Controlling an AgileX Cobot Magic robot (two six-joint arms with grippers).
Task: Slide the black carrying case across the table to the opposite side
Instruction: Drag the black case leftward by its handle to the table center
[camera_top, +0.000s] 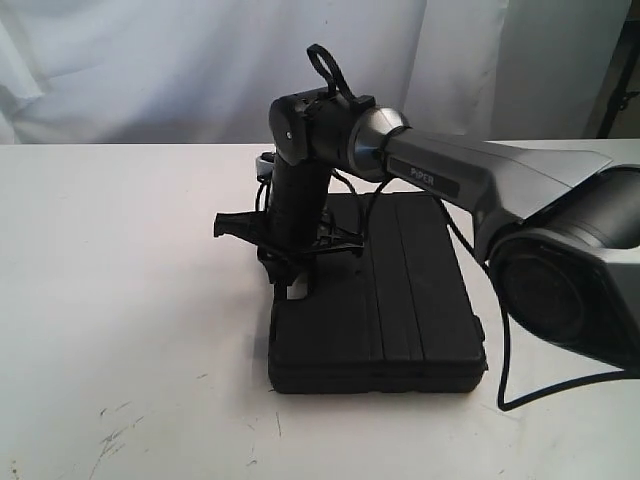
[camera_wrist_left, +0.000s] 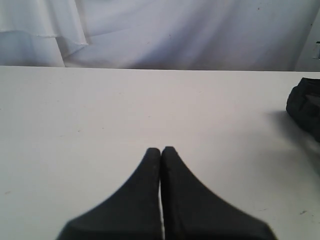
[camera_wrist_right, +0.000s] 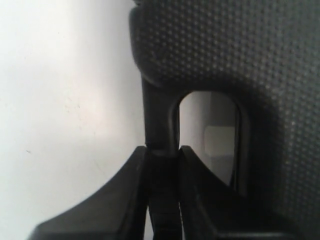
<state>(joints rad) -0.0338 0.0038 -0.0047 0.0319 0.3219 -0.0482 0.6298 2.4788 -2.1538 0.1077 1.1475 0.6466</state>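
The black carrying case (camera_top: 400, 300) lies flat on the white table (camera_top: 120, 300), right of the middle. My right arm reaches across it, and the right gripper (camera_top: 296, 285) points down at the case's left edge. In the right wrist view the right gripper (camera_wrist_right: 162, 149) is shut on the case's handle bar (camera_wrist_right: 159, 120), with the dotted case body (camera_wrist_right: 240, 50) beside it. My left gripper (camera_wrist_left: 161, 149) is shut on nothing, high over bare table (camera_wrist_left: 150, 105). A corner of the case (camera_wrist_left: 306, 107) shows far off to its side.
A white curtain (camera_top: 150, 70) hangs behind the table's far edge. A black cable (camera_top: 505, 380) from the right arm loops down beside the case's right side. Dark scuffs (camera_top: 115, 435) mark the tabletop at the front left.
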